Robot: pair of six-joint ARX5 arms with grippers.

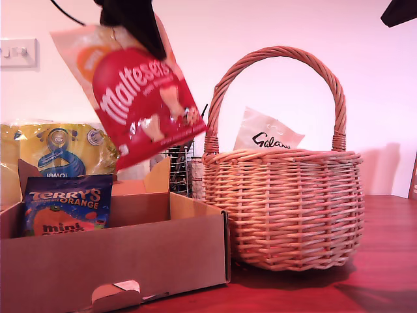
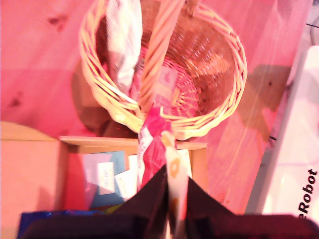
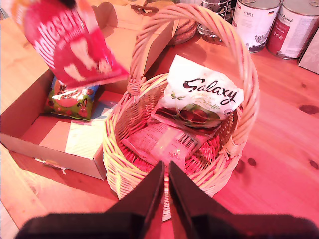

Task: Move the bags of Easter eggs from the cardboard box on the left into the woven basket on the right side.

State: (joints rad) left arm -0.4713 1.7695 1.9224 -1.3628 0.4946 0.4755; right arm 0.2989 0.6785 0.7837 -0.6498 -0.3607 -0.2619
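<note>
My first gripper (image 1: 151, 40) is shut on the top edge of the red-and-white Maltesers bag (image 1: 144, 98), which hangs tilted in the air above the cardboard box (image 1: 98, 261), just short of the woven basket (image 1: 283, 208). In the first wrist view the pinched bag (image 2: 154, 144) dangles between the box (image 2: 99, 141) and the basket rim (image 2: 234, 74). A Terry's bag (image 1: 65, 205) stands in the box. A white Galaxy bag (image 3: 202, 94) leans inside the basket (image 3: 112, 149) over flat pouches (image 3: 169, 142). My second gripper (image 3: 166, 172) hovers shut and empty over the basket's near rim.
A yellow kitchen towel pack (image 1: 58, 150) stands behind the box. A black wire holder (image 1: 179, 166) sits between box and basket. Tin cans (image 3: 279, 25) stand beyond the basket. An arm's dark tip (image 1: 401, 10) shows at the exterior view's upper right.
</note>
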